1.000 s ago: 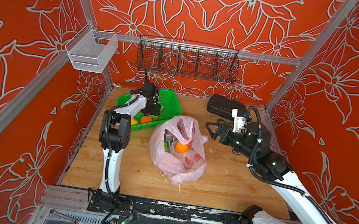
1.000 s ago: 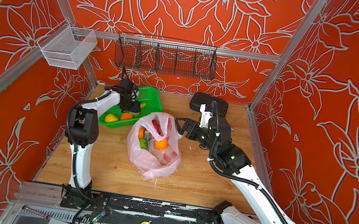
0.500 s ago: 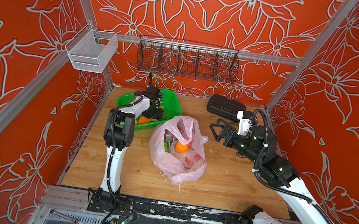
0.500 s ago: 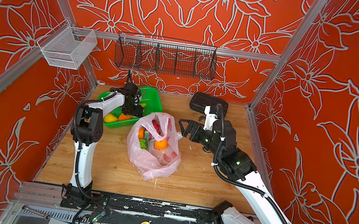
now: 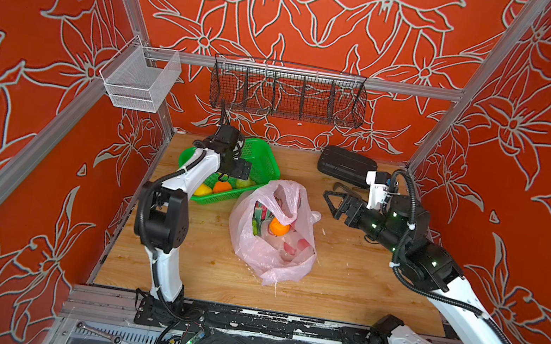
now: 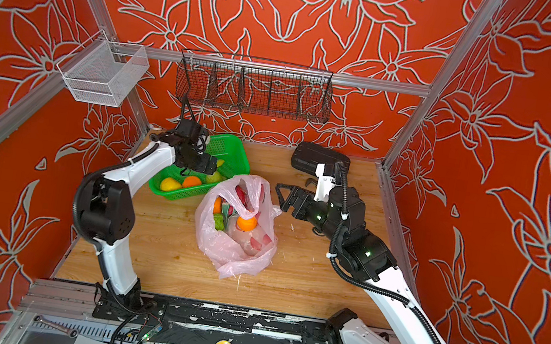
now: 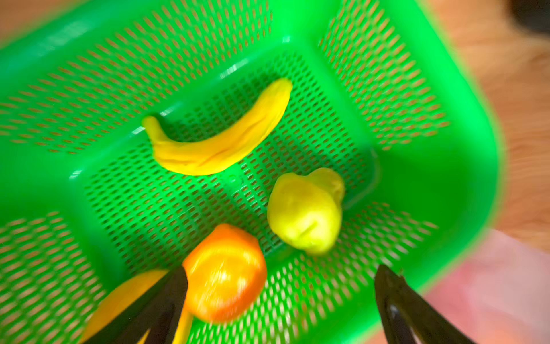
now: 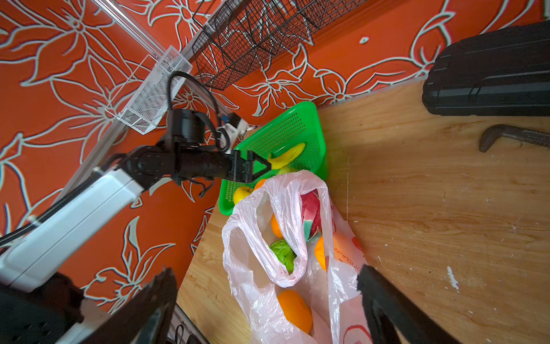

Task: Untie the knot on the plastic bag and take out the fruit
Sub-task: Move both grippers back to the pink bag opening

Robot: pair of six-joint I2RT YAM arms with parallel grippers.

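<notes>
**2 grippers spread wide, 4 pieces in the basket, 1 bag lying open**

The left gripper (image 7: 281, 273) hangs over the green basket (image 7: 431, 184), its jaws spread wide and holding nothing; 1 orange (image 7: 226, 271) lies just beside 1 fingertip (image 7: 175, 286), blurred. The basket holds 4 pieces: that orange, 1 banana (image 7: 220, 140), 1 yellow-green pear-shaped fruit (image 7: 303, 211) and 1 yellow fruit (image 7: 125, 300) partly hidden by a finger. The right gripper (image 8: 266, 272) is also spread wide and empty; in both top views it sits near the right side of the plastic bag (image 5: 269, 253), apart from it. The bag lies mid-way across the wooden table (image 5: 342, 283), just beside the basket; its mouth gapes, and 1 handle loop (image 8: 290, 220) droops across the opening. Inside show at least 2 oranges (image 6: 246, 223), 1 green fruit (image 8: 282, 253) and 1 pink dragon fruit (image 8: 309, 208). 1 black case (image 5: 345, 165) lies at the back.
</notes>
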